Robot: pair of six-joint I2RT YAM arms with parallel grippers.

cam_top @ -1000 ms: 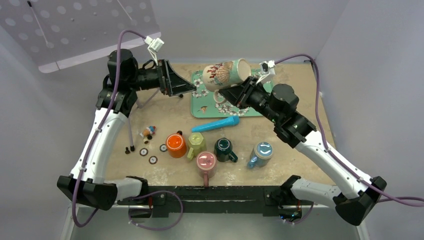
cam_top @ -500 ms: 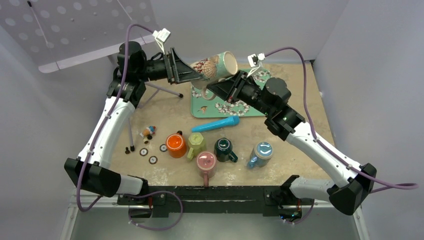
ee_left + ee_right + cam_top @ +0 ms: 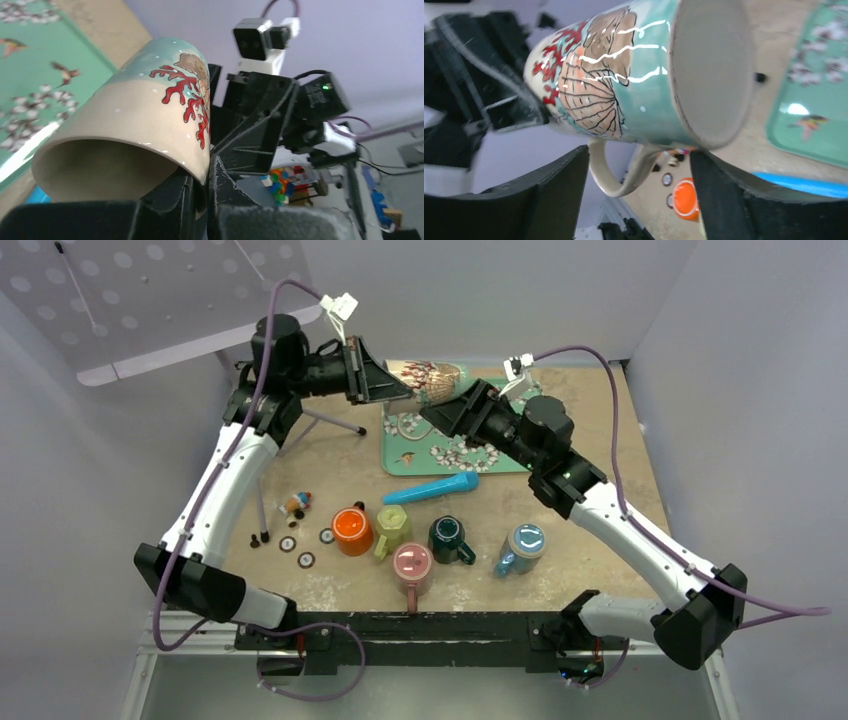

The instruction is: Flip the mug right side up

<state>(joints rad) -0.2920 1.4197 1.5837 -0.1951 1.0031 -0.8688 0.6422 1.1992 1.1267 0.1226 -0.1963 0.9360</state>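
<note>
mug (image 3: pixel 435 378) teal/cream, red coral print, sideways in air | L pincer (image 3: pixel 204 176) clamps rim | R pincer (image 3: pixel 639 165) wide open

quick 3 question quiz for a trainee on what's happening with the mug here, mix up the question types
1. True or false: the mug stands upright on the tray.
2. The left gripper pinches the mug at its: A handle, B rim, C base.
3. What colour is the long object lying just in front of the tray?

Key: 1 false, it is held in the air on its side. 2 B. 3 blue.
</note>
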